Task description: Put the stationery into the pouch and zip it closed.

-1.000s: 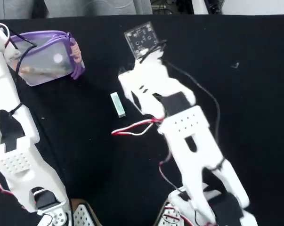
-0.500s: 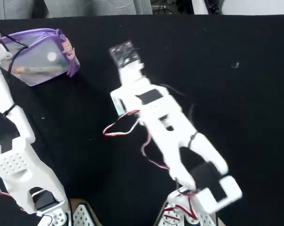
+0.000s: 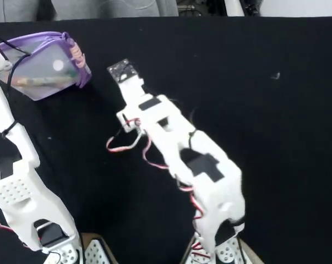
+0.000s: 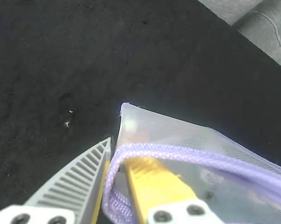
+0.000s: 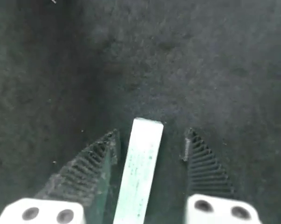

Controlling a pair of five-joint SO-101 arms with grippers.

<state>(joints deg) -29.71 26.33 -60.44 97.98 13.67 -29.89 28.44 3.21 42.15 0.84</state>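
A translucent pouch [image 3: 44, 66] with purple trim hangs at the far left of the table, with some stationery showing through its wall. My left gripper [image 4: 116, 154] is shut on the pouch's [image 4: 191, 144] purple-edged rim, one finger outside and the yellow one inside. A pale green bar [image 5: 141, 172] lies flat on the black table. My right gripper [image 5: 152, 135] is open just above it, one toothed finger on each side. In the high view the right arm [image 3: 171, 137] reaches over the table's middle and covers the bar.
The black tabletop [image 3: 276, 110] stretches wide to the right of the right arm. Red and white cables [image 3: 121, 144] loop off that arm's wrist. The left arm's white links [image 3: 11, 176] stand along the left edge.
The right arm has swung left and down over the green bar, which is now hidden beneath it in the high view. The pouch has shifted slightly left and up.
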